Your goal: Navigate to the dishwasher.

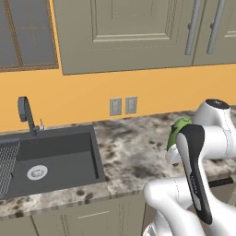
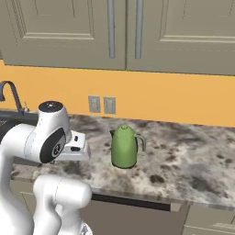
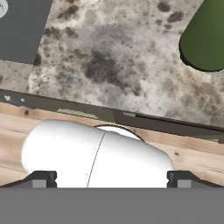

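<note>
Facing the counter [image 2: 193,160] by the sink [image 1: 50,159], the folded arm carries its gripper [image 3: 111,178] empty, fingers apart; the dishwasher [image 2: 133,215] sits below the counter's front edge under the kettle [image 2: 125,147], close but still off to the right.

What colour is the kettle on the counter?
Green: the kettle shows best in the right base view.

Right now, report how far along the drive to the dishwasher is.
Not quite done: the base stands at the counter, with the dishwasher ahead and to the right under the green kettle; its dark top strip and bar handle show. In hand: nothing. The gripper holds no object, fingertips wide apart, pointing down over the counter edge beside the sink. Left: a shift to the right to line up; I can't judge that exactly.
</note>
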Tool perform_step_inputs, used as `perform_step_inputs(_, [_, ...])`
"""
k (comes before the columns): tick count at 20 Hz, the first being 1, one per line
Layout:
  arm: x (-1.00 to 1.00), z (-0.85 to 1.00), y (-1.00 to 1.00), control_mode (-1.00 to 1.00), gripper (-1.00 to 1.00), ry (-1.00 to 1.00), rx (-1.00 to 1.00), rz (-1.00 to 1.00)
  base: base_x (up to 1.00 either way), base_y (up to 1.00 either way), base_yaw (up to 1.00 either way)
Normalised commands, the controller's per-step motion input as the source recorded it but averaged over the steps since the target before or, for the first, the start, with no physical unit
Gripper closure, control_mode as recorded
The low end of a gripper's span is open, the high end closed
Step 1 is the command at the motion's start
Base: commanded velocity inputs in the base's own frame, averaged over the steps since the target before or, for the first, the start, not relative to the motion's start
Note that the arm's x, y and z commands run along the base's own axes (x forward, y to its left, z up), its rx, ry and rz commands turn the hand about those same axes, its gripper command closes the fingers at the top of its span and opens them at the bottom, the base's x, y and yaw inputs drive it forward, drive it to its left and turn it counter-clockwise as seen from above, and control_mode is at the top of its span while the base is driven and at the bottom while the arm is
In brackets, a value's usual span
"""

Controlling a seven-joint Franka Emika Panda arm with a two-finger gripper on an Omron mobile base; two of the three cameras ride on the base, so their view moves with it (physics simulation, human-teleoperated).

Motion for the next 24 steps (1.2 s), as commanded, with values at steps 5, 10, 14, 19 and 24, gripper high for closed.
perform_step_inputs(5, [0.0, 0.0, 0.0, 1.0, -1.0, 0.0, 0.0, 0.0, 0.0, -0.27, 0.0])
perform_step_inputs(10, [0.0, 0.0, 0.0, 1.0, -1.0, 0.0, 0.0, 0.0, -0.03, -0.83, 0.03])
perform_step_inputs(14, [0.0, 0.0, 0.0, 1.0, -1.0, 0.0, 0.0, 0.0, -0.05, -0.57, 0.01])
perform_step_inputs(19, [0.0, 0.0, 0.0, 1.0, -1.0, 0.0, 0.0, 0.0, 0.0, 0.01, 0.0])
perform_step_inputs(24, [0.0, 0.0, 0.0, 1.0, -1.0, 0.0, 0.0, 0.0, 0.59, 0.08, 0.0])
